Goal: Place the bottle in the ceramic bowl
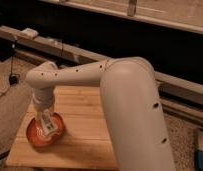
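The orange-red ceramic bowl (36,136) sits on the left part of the wooden table (80,130). My gripper (47,120) hangs straight down over the bowl, at the end of the white arm (95,75). The slim whitish bottle (48,123) with its pale label is at the gripper's tip, tilted, its lower end inside the bowl's rim. The gripper covers the bottle's upper part and the middle of the bowl.
The table's near and left edges lie close to the bowl. Carpet floor (10,100) lies to the left, with a dark cable. A long metal ledge (70,50) runs behind the table. A blue object (201,150) stands at the far right.
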Robot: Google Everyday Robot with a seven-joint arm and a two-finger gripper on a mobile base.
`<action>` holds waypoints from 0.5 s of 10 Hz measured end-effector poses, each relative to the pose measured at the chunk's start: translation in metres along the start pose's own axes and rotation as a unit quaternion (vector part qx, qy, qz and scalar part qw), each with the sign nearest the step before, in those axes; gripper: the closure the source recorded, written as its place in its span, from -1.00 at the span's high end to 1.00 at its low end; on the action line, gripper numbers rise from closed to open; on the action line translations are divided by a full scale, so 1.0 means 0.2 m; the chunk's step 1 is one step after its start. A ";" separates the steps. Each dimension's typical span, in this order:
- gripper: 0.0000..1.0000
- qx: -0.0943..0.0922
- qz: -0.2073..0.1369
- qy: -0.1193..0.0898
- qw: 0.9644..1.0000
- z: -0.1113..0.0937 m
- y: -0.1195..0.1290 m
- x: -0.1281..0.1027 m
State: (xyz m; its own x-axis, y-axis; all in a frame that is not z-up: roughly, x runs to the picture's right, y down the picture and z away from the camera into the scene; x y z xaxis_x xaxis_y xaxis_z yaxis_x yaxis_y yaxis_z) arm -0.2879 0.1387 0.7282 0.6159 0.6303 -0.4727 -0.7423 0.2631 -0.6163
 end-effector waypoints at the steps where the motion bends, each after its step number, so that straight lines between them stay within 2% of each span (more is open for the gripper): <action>1: -0.16 -0.003 -0.003 -0.001 1.000 0.00 0.00 -0.01; 3: 0.27 -0.007 -0.011 -0.004 1.000 0.02 0.02 -0.01; 5: 0.58 -0.011 -0.013 -0.008 1.000 0.02 0.02 -0.01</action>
State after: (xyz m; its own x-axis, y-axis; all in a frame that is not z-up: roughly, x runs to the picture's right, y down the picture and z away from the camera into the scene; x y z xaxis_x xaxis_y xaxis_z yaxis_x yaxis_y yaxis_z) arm -0.2935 0.1411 0.7293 0.6306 0.6353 -0.4458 -0.7196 0.2633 -0.6426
